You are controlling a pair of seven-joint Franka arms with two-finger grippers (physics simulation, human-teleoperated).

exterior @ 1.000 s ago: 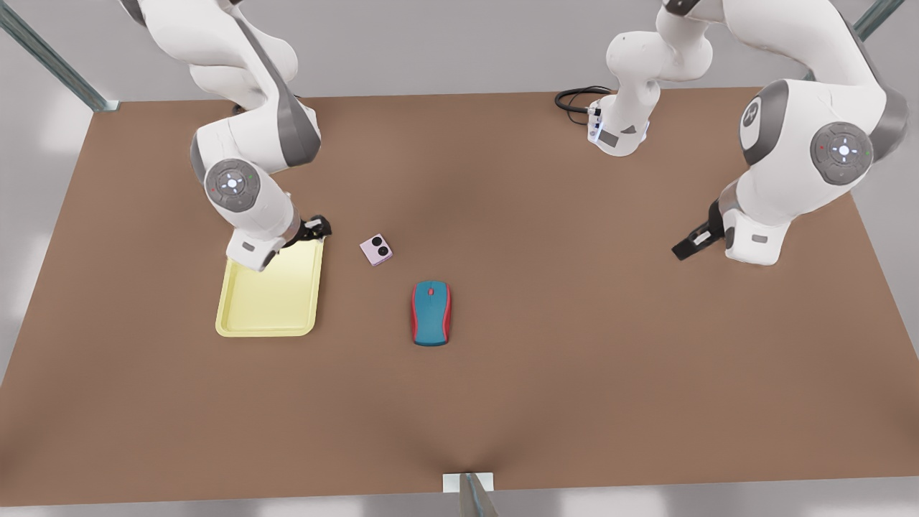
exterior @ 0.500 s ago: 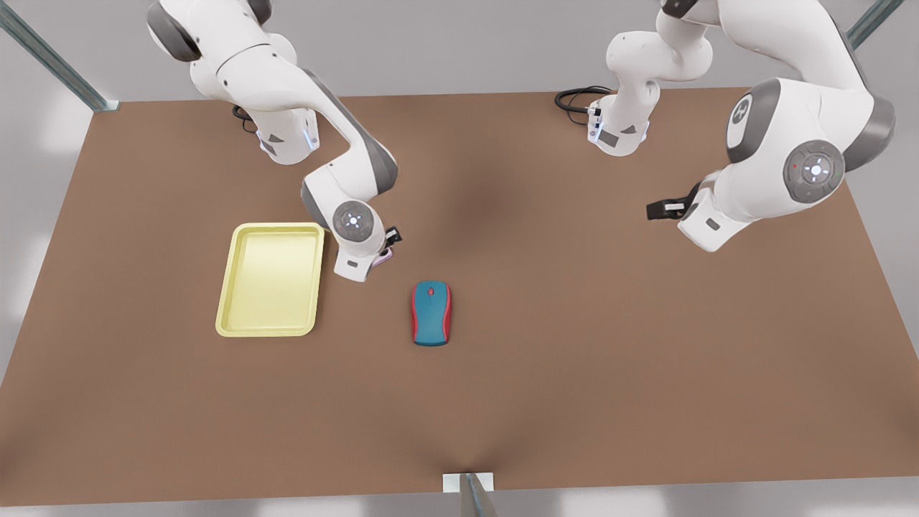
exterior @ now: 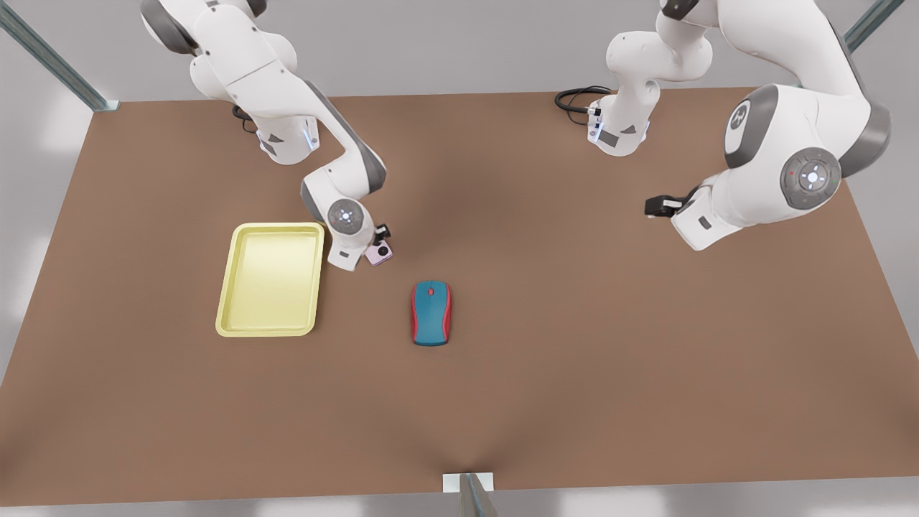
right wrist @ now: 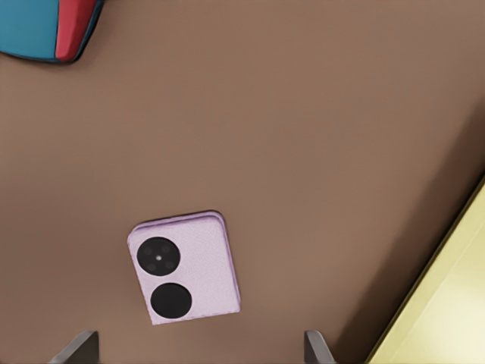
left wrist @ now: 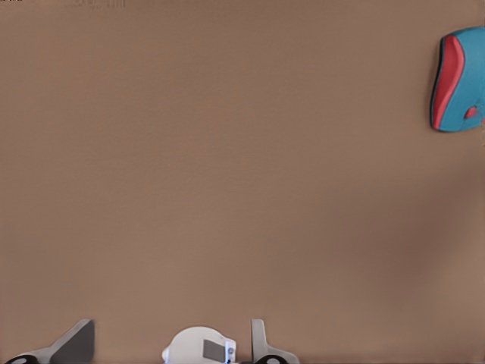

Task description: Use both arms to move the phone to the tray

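A brown table (exterior: 546,373) is filling the scene, grey wall behind, metal struts at the far corners. No readable writing on anything; the joint caps are showing only small light marks.

The right gripper (exterior: 379,239) is sitting at the front view's left, low over the phone (exterior: 379,252), just right of the tray (exterior: 271,278). In the right wrist view its fingertips (right wrist: 76,347) are standing wide apart, wider than the phone (right wrist: 184,267), with the phone lying flat on the table between them and not touching either tip; nothing is being held. The tray's rim (right wrist: 439,299) is showing just beside.

The phone is lying back up, two black circles on the side nearer the mouse (exterior: 431,313). It is squarish, turned a little askew to the tray's edges, so a long axis is hard to call. It is resting on the table, outside the tray, just off its far right corner.

The tray is lying with its long axis running near to far.

The left gripper (exterior: 659,206) is hanging at the front view's right, well apart from phone and tray, waiting. In the left wrist view its fingertips (left wrist: 76,341) are spread wide over bare table, holding nothing; the mouse (left wrist: 458,80) is showing farther off.
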